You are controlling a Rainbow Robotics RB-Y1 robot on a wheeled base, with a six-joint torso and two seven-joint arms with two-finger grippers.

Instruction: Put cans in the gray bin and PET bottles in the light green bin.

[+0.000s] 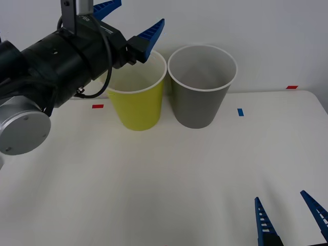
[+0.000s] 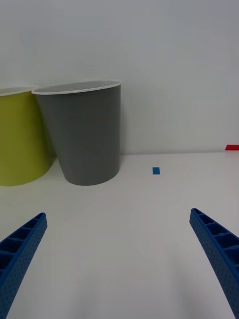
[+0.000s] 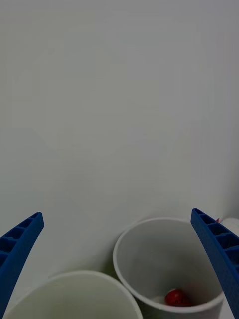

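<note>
Left wrist: can (image 3: 177, 297) inside gray bin (image 3: 149, 239).

white table (image 1: 154, 174), red tape (image 1: 97, 106), blue tape (image 1: 240, 111)

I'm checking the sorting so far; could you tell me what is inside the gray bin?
In the left wrist view, a small red can lies at the bottom of the gray bin. The bin's near wall covers part of its floor, so anything else there is hidden. From the front its floor is out of sight.

Can (image 3: 176, 297) in gray bin (image 1: 201, 100), beside light green bin (image 1: 137, 106).
</note>
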